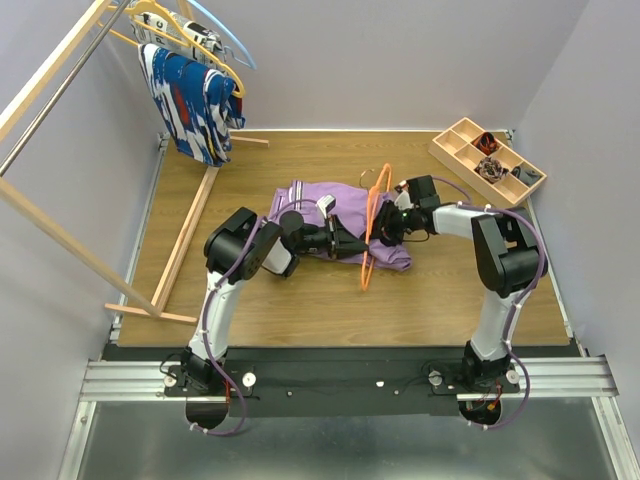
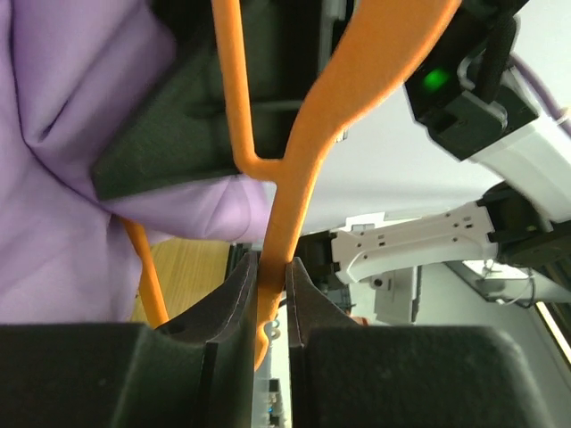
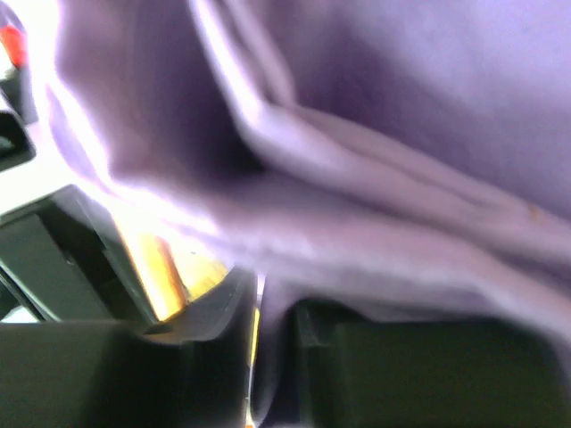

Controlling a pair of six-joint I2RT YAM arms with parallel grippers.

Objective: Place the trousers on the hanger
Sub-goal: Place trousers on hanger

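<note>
The lilac trousers [image 1: 335, 205] lie crumpled mid-table, and the thin orange hanger [image 1: 372, 225] stands tilted across their right part. My left gripper [image 1: 357, 243] reaches in from the left and is shut on the hanger; the left wrist view shows the orange stem [image 2: 303, 152] pinched between the two dark pads of that gripper [image 2: 272, 263], trousers cloth [image 2: 71, 134] to its left. My right gripper [image 1: 385, 228] comes from the right at the hanger's far side. In the blurred right wrist view, a fold of trousers [image 3: 375, 134] hangs into the gripper [image 3: 272, 290], whose jaws stand slightly apart with light showing beside the cloth.
A wooden clothes rack [image 1: 185, 235] stands at the left, carrying a blue, white and red patterned garment [image 1: 190, 105] and other hangers [image 1: 185, 25]. A wooden compartment tray [image 1: 485, 160] with small items sits at the back right. Grey walls close the table on three sides.
</note>
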